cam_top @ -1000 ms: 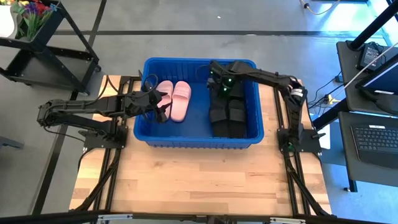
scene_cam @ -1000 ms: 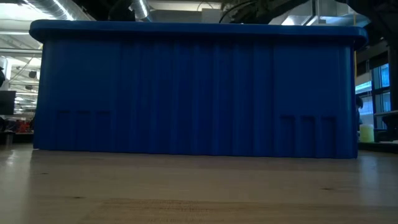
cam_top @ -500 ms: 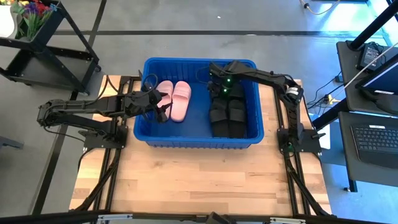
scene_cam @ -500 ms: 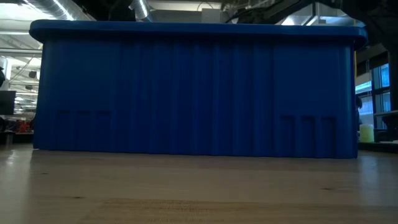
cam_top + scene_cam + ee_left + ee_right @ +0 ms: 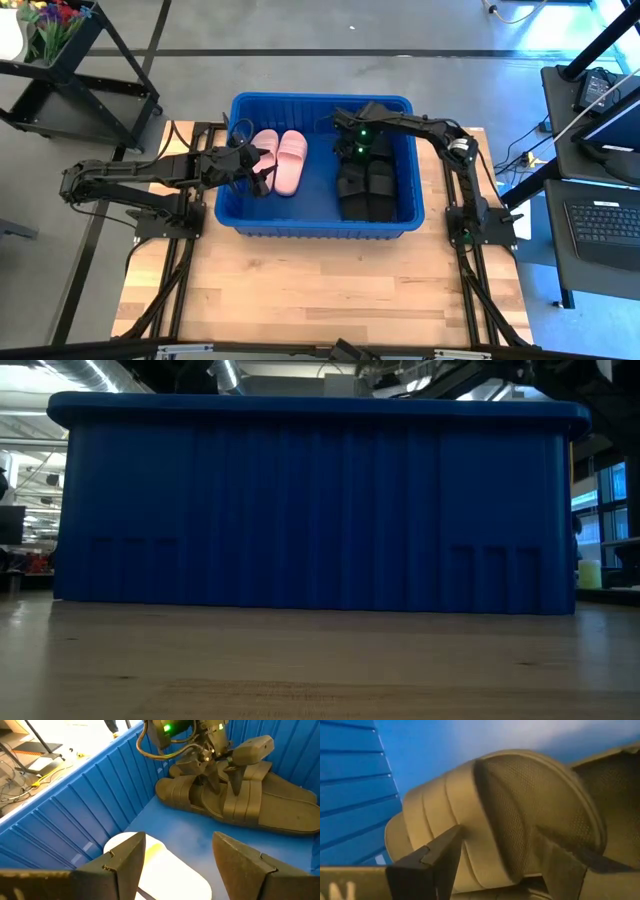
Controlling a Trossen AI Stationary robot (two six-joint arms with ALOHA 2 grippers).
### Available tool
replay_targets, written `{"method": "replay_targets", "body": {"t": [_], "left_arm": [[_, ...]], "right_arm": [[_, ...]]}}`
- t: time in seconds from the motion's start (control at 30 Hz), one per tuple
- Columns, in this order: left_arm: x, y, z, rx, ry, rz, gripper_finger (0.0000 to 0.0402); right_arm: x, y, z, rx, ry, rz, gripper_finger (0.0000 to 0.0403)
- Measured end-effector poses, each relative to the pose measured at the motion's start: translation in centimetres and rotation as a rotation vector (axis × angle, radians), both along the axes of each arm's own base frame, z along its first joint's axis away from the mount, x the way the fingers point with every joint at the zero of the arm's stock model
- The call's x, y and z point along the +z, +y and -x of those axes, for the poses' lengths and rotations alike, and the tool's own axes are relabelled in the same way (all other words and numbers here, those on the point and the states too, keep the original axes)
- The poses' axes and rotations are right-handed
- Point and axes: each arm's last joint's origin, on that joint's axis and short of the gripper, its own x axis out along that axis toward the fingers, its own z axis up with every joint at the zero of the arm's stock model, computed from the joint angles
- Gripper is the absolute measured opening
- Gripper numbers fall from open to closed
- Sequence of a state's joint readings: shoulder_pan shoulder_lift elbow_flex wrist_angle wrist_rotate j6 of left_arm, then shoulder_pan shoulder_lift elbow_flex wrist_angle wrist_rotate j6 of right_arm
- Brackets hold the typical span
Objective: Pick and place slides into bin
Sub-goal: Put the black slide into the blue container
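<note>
On the left, the left gripper (image 5: 258, 170) reaches over the rim of the large bright blue ribbed plastic bin (image 5: 320, 224), its fingers (image 5: 122, 865) spread wide and empty over the two pale pinkish-white slides (image 5: 279, 160). These lie side by side, long axes running front to back. Rightward, the four matte black slides (image 5: 364, 180) are piled together. The right gripper (image 5: 352, 135) hovers over their far end, fingers wide, holding nothing. No slide remains on the wooden worktop (image 5: 320, 290).

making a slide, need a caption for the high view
Both open pincers over the blue bin, left above pink slides, right above black slides.
</note>
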State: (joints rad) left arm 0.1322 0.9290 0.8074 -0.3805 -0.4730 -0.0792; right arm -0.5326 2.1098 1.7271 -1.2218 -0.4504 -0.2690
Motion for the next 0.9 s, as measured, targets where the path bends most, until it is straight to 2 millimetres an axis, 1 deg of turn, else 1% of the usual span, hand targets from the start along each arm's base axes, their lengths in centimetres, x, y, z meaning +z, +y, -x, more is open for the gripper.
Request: {"method": "replay_targets", "body": {"t": [0.13, 0.4, 0.63, 0.9], "left_arm": [[0.0, 0.0, 0.0, 0.0, 0.001, -0.001, 0.0224], [0.0, 0.0, 0.0, -0.001, 0.002, -0.002, 0.0224], [0.0, 0.0, 0.0, -0.001, 0.002, -0.002, 0.0224], [0.0, 0.0, 0.0, -0.001, 0.002, -0.002, 0.0224]], "right_arm": [[0.2, 0.1, 0.1, 0.001, 0.009, -0.005, 0.0239], [0.6, 0.7, 1.3, 0.004, 0.118, -0.068, 0.0239], [0.7, 0.9, 1.6, 0.003, 0.143, -0.082, 0.0239], [0.9, 0.8, 1.4, 0.002, 0.127, -0.072, 0.0239]]}}
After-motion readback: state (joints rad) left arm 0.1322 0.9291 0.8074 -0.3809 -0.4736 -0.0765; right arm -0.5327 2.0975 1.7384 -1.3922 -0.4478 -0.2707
